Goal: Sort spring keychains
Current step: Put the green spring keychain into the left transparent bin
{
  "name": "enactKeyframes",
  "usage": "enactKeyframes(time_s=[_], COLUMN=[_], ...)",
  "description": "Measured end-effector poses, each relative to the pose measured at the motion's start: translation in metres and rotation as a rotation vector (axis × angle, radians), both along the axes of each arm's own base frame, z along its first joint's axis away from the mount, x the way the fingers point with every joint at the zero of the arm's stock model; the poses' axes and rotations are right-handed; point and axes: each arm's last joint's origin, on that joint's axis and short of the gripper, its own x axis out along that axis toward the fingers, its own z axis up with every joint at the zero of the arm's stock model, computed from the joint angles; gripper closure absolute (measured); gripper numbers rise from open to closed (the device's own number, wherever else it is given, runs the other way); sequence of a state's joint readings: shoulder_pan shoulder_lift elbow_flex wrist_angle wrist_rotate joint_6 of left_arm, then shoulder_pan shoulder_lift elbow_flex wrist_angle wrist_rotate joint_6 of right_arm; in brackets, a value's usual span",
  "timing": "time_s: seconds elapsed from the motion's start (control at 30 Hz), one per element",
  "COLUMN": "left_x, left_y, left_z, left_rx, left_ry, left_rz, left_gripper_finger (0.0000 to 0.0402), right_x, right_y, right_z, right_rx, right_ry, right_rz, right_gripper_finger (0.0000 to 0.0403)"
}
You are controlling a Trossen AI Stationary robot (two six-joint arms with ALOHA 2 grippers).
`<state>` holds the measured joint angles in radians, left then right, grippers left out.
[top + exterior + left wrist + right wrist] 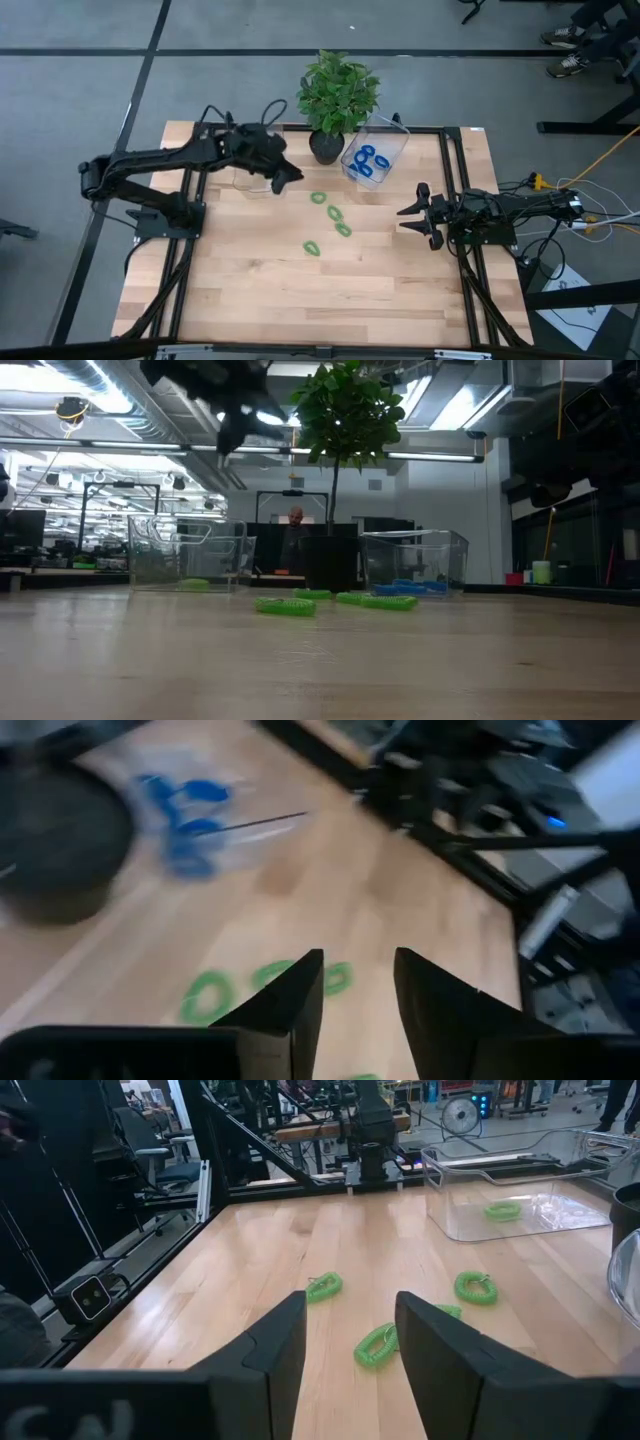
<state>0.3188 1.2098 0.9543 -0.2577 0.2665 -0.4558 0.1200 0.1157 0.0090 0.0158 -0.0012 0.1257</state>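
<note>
Several light green spring keychains lie loose on the wooden table's middle; the right wrist view shows them too. Blue keychains lie in a clear bin beside the plant. One green keychain lies in a second clear bin, at the left arm. My left gripper is open and empty. It hangs above the table just left of the green ones. My right gripper is open and empty, low over the table to their right.
A leafy potted plant stands at the far edge between the two bins. Black frame rails run along the table's left and right sides. Bare wood spreads across the near half of the table. A person shows far behind the table.
</note>
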Motion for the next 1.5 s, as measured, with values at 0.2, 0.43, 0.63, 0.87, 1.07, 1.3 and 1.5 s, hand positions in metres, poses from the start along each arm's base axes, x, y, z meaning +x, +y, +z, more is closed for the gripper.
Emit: enactKeyframes(time_s=[0.2,0.43,0.63,0.87,1.07,1.3,1.5], left_x=[0.011,0.017,0.033,0.061,0.079,0.087,0.094], left_y=[-0.032,-0.059,-0.074,-0.086,-0.097,-0.109,-0.118], left_z=[0.007,0.004,-0.018,-0.049,-0.077,-0.117,-0.147], left_rx=[0.114,0.228,0.272,0.322,0.366,0.456,0.496], left_ry=[-0.076,-0.063,0.023,0.134,0.220,0.350,0.414], left_rz=[-0.159,-0.206,-0.232,-0.323,-0.430,-0.577,-0.658], left_gripper_finger=[0.0285,0.0288,0.0288,0.0288,0.0288,0.0288,0.0288], right_x=[0.000,0.000,0.000,0.000,0.000,0.000,0.000], right_y=[0.000,0.000,0.000,0.000,0.000,0.000,0.000], right_z=[0.000,0.000,0.000,0.000,0.000,0.000,0.000], right_rx=[0.000,0.000,0.000,0.000,0.000,0.000,0.000], right_ry=[0.000,0.000,0.000,0.000,0.000,0.000,0.000], right_rz=[0.000,0.000,0.000,0.000,0.000,0.000,0.000], right_gripper_finger=[0.0249,0.0249,0.0249,0.0249,0.0249,0.0249,0.0249])
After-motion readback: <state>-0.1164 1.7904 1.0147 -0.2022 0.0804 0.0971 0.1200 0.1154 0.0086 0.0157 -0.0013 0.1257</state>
